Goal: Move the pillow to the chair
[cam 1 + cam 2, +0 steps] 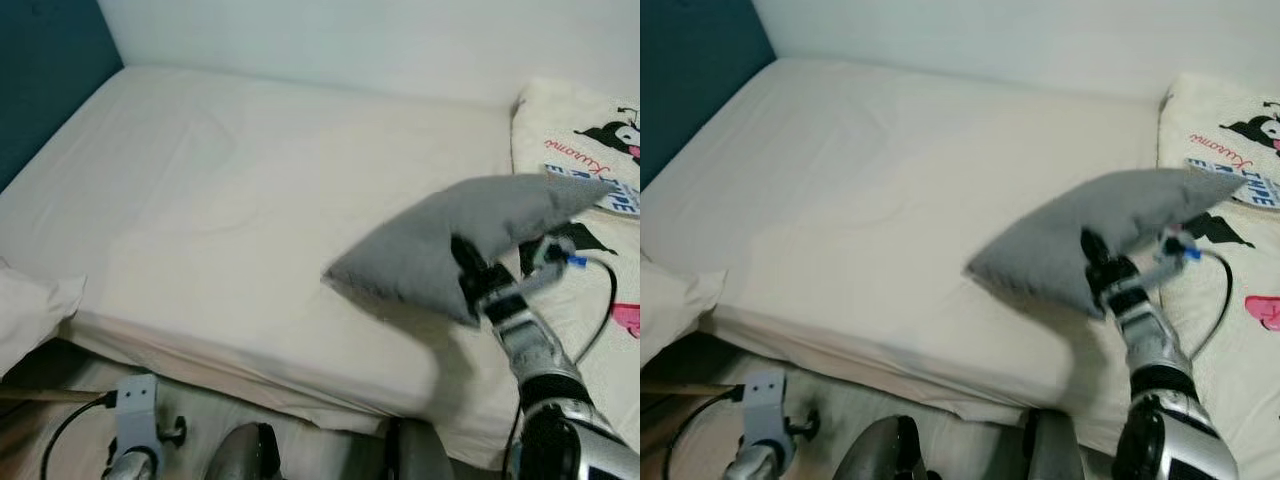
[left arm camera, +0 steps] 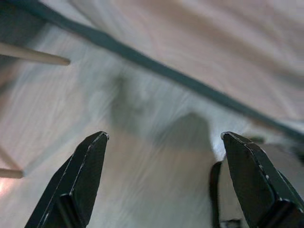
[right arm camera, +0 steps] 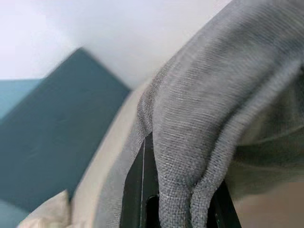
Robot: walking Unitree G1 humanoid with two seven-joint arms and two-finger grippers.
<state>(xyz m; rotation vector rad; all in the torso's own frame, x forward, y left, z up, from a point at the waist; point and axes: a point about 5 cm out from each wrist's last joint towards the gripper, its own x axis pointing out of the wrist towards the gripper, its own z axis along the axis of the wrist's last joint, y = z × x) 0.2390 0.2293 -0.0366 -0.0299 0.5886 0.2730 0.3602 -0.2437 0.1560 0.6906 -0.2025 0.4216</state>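
Observation:
A grey pillow (image 1: 455, 240) hangs lifted above the right part of the cream bed (image 1: 230, 200), sagging on both sides of the grip. My right gripper (image 1: 468, 262) is shut on its lower edge, the silver arm rising from the lower right. In the right wrist view the grey fabric (image 3: 213, 118) bunches between the black fingers (image 3: 137, 190). My left gripper (image 2: 161, 175) hangs low at the left, open, with pale wooden floor beyond its two black fingers (image 2: 80, 175).
A cream blanket with cartoon prints (image 1: 590, 170) lies on the bed's right side. A teal headboard (image 1: 45, 70) stands at the left, with a white pillow (image 1: 30, 310) at the left edge. A white wall (image 1: 400, 40) runs behind the bed.

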